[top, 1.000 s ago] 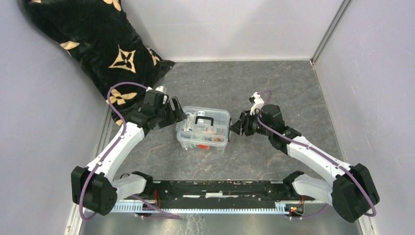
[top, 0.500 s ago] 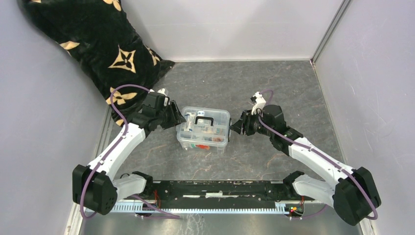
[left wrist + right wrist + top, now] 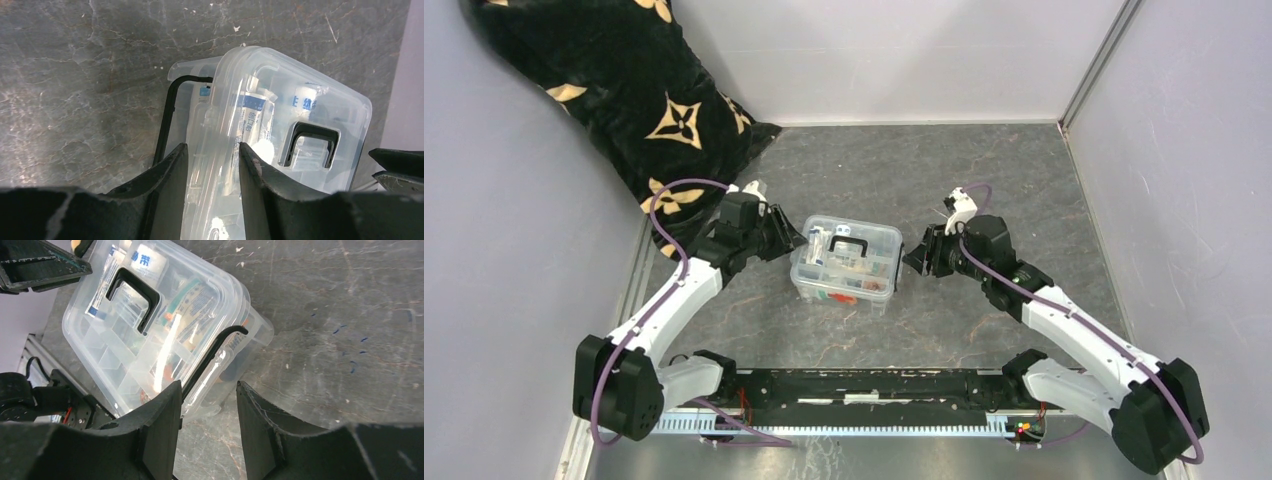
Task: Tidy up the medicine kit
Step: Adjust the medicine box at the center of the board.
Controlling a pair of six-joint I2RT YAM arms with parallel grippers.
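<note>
The medicine kit [image 3: 844,265] is a clear box with its lid on and a black handle [image 3: 848,243] on top, sitting mid-table with tubes and packets inside. My left gripper [image 3: 788,240] is open at the kit's left end. In the left wrist view my left gripper [image 3: 211,152] straddles the lid's edge [image 3: 220,100] beside the black side clip [image 3: 167,115]. My right gripper [image 3: 917,256] is open just right of the kit. In the right wrist view my right gripper [image 3: 207,387] frames the other black clip [image 3: 215,355] of the kit [image 3: 105,335].
A black cushion with gold flower prints [image 3: 624,90] lies in the back left corner, close behind my left arm. Grey walls enclose the table on three sides. The black base rail [image 3: 864,385] runs along the near edge.
My right gripper has drawn back slightly to the right of the kit. My left gripper has narrowed its opening at the kit's left end. The kit has shifted a little to the right.
</note>
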